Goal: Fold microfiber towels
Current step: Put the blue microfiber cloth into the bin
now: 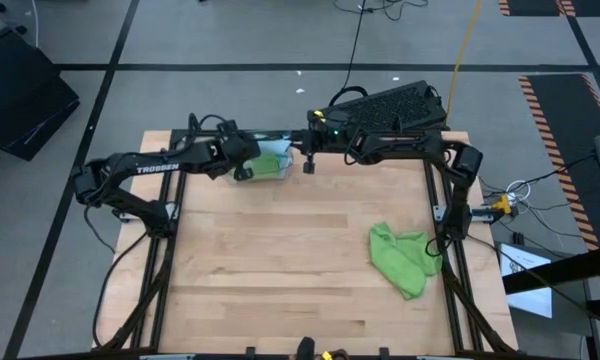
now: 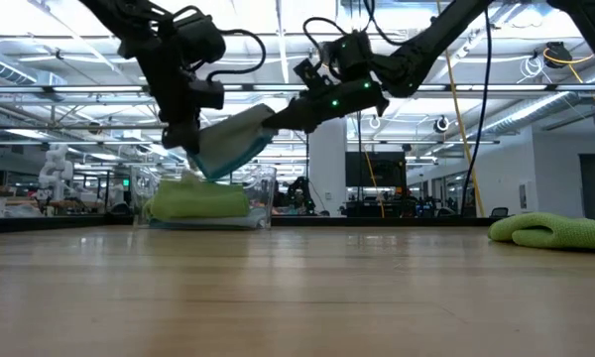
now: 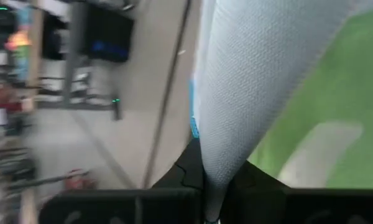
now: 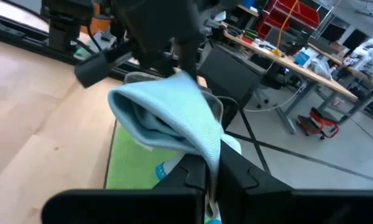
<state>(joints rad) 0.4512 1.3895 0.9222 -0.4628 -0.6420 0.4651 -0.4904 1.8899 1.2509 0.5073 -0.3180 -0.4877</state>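
Note:
A folded light blue microfiber towel point(image 2: 233, 144) hangs between my two grippers just above a clear plastic tray point(image 2: 269, 188) at the table's far edge. My left gripper point(image 1: 248, 168) is shut on the towel's left end. My right gripper point(image 1: 302, 158) is shut on its right end. A folded lime green towel point(image 2: 198, 201) lies flat in the tray beneath it. Another lime green towel point(image 1: 405, 258) lies crumpled on the table near the right edge. My left gripper pinches the blue towel's left end point(image 3: 214, 168) between its two fingers, slanting down from the table's left. The towel is lifted clear of the tray, and this end is the lower one. My right gripper pinches the towel's right end point(image 4: 212, 155) between its two fingers, coming almost level from the table's right. Several folded layers bulge out ahead of the fingers point(image 4: 161, 118). This end is the higher one, and the towel is clear of the tray.
The tray's walls point(image 1: 280, 172) stand right under both grippers. A large black box-like object stands beyond the table's far edge, behind the right arm. The wooden tabletop point(image 1: 280, 260) stretches bare toward the near edge, left of the crumpled green towel.

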